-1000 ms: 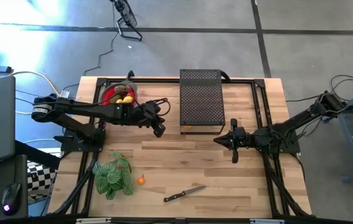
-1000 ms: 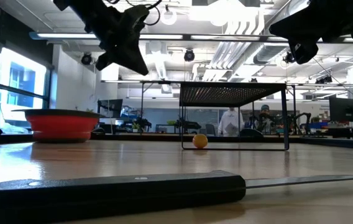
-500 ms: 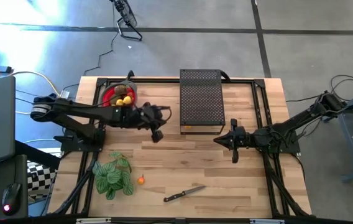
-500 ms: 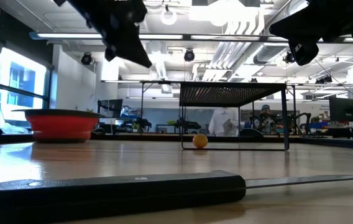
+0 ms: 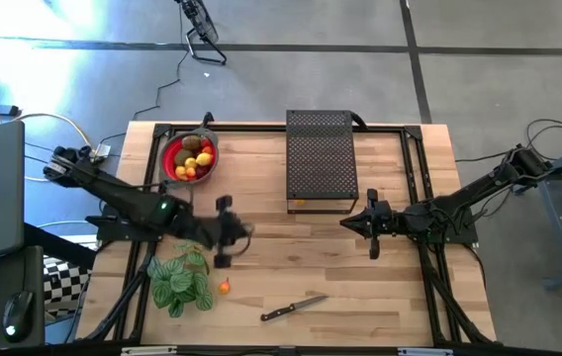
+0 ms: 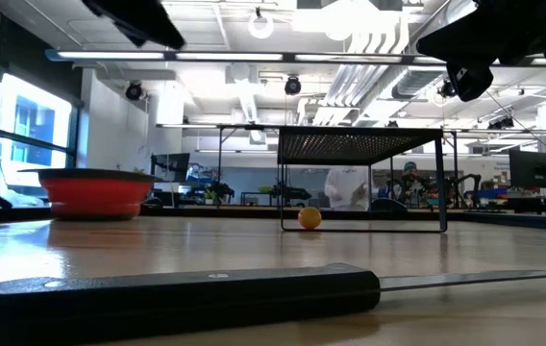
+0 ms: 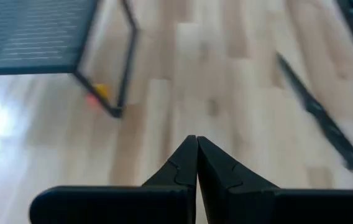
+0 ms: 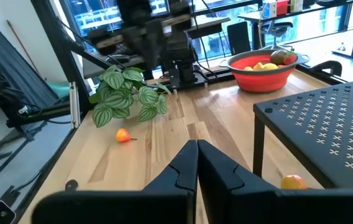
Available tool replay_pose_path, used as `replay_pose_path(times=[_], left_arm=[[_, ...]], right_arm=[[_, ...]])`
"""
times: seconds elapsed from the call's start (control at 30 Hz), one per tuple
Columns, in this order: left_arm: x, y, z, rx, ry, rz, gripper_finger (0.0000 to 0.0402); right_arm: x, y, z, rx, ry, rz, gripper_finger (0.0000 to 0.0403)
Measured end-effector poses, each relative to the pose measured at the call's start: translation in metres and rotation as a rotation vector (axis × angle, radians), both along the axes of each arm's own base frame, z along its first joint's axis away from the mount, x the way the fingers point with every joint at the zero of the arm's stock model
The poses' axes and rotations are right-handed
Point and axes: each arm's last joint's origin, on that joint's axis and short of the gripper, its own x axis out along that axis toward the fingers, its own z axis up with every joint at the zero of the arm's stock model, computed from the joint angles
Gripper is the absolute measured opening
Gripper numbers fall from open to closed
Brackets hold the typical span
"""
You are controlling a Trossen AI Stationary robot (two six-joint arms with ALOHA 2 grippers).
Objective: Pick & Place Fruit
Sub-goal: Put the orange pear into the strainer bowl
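left gripper (image 5: 224, 259) fingers together, empty, high above table | right gripper (image 5: 345, 224) fingers together, empty | red bowl (image 5: 174, 148) heaped with yellow, red, brown fruit

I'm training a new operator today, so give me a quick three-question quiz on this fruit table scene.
1. True or false: the left hand holds a fruit.
2. What lies under the black mesh stand?
A. the knife
B. a small orange fruit
C. the plant
3. Which object lies between the leafy plant and the knife?

Key
1. False; it is shut and empty, as is the right hand.
2. B, the small orange fruit.
3. Another small orange fruit.
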Motion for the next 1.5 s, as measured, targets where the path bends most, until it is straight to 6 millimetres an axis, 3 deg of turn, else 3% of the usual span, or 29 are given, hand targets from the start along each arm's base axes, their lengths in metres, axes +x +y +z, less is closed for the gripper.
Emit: replay_pose_path(times=[0.13,0.27,0.4,0.63,0.77,1.17,1.33,1.5], left_arm=[[-0.011,-0.022,-0.002,-0.022,0.032,-0.115,0.0003],[-0.017,-0.035,-0.003,-0.166,0.056,-0.131,0.0003],[-0.022,-0.044,-0.003,-0.333,0.090,-0.096,0.0003],[-0.023,-0.046,-0.005,-0.432,0.131,-0.044,0.0013],[-0.025,-0.045,-0.008,-0.444,0.168,-0.025,0.0050],[-0.030,-0.042,-0.013,-0.439,0.236,0.031,0.0220],[-0.030,-0.042,-0.014,-0.429,0.245,0.032,0.0255],[-0.028,-0.044,-0.011,-0.451,0.217,0.004,0.0262]], right_arm=[[0.000,0.000,0.000,0.001,0.000,0.000,0.0003],[0.000,0.000,0.000,0.001,0.000,0.000,0.0003],[0.000,0.000,0.000,0.001,0.000,0.000,0.0003],[0.000,-0.001,0.000,-0.004,-0.003,-0.050,0.0003],[0.000,-0.002,0.000,0.000,-0.005,-0.074,0.0003],[0.000,-0.002,0.000,0.000,-0.005,-0.076,0.0003],[0.000,-0.002,0.000,0.000,-0.006,-0.079,0.0003],[0.000,-0.002,0.000,0.000,-0.006,-0.079,0.0003]])
